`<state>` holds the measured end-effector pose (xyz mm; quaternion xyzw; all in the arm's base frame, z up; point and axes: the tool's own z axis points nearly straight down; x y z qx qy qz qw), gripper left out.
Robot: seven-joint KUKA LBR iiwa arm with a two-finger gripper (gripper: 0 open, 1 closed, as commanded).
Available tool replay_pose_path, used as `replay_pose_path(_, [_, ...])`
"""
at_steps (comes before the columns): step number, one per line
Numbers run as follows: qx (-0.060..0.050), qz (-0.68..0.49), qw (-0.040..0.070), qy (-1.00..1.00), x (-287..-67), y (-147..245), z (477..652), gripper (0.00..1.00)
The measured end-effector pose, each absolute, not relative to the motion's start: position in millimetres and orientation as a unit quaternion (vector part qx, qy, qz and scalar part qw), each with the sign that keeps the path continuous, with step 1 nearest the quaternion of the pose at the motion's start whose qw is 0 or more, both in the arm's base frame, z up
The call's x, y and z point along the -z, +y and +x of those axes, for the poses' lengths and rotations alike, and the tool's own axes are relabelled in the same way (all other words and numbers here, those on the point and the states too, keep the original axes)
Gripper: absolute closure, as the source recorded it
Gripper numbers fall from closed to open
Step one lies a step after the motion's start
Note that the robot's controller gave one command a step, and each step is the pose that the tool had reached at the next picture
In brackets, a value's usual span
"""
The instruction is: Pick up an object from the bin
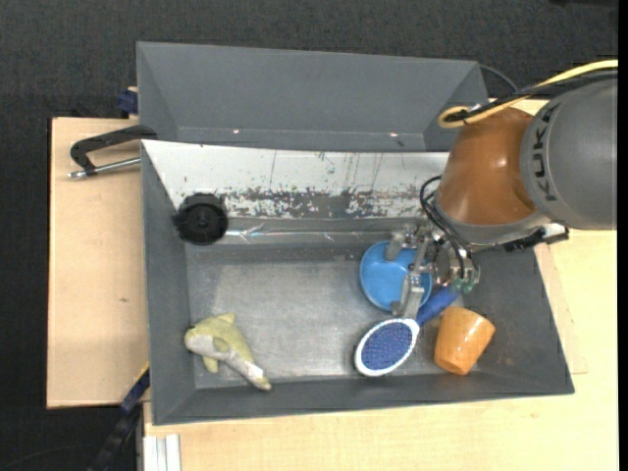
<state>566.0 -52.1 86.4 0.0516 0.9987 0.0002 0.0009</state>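
Observation:
My gripper [420, 275] hangs low at the right side of the bin, its metal fingers [425, 263] down against the right edge of a round blue object [380, 273]. Whether that object sits between the fingers I cannot make out. Just below lies a blue oval brush [388, 346] with a white rim, its blue handle running up toward the gripper. An orange cup [462, 340] lies on its side at the lower right, close beside the brush handle.
A black round disc [201, 220] rests in the far left corner against the back wall. A pale yellowish plush animal [226, 349] lies near the front left. The orange wrist cover and arm stand over the bin's right rim.

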Motion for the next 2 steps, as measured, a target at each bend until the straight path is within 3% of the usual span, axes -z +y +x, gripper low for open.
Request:
replay_pose_path(1, [-0.001, 0.120, 0.000, 0.993, -72.9, -52.1, 577.8, 0.00])
replay_pose_path(2, [-0.001, 0.121, 0.001, 0.993, -71.8, -52.3, 577.8, 1.00])
